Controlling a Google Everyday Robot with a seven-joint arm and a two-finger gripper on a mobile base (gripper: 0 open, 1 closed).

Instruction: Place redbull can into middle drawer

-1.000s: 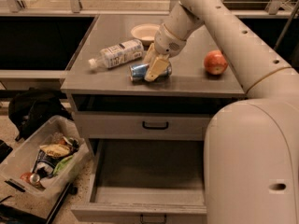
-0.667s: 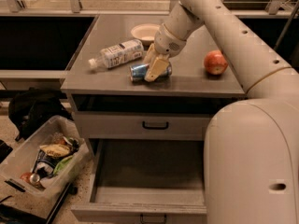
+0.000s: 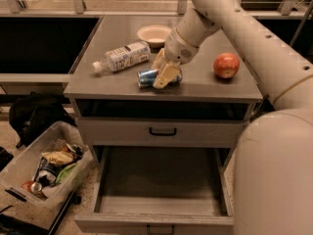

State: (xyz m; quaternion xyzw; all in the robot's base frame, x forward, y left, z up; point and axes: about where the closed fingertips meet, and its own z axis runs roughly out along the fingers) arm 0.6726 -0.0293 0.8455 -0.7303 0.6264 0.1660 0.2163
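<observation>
The redbull can [image 3: 145, 77] lies on its side on the grey cabinet top [image 3: 122, 84], near the front middle. My gripper [image 3: 163, 68] comes down from the upper right and straddles the can's right end, one finger behind it and one finger [image 3: 167, 76] in front. The jaws look shut on the can, which still rests on the top. The middle drawer [image 3: 100, 180] stands pulled open below, its flat tray bare, with a small dark handle [image 3: 160, 227] on its front.
A white-labelled clear bottle [image 3: 122, 57] lies left of the can, a pale bowl [image 3: 154, 35] behind it, a red apple [image 3: 226, 65] to the right. The upper drawer [image 3: 162, 131] is closed. A plastic bin of rubbish [image 3: 44, 173] and a black bag [image 3: 34, 114] sit on the floor at left.
</observation>
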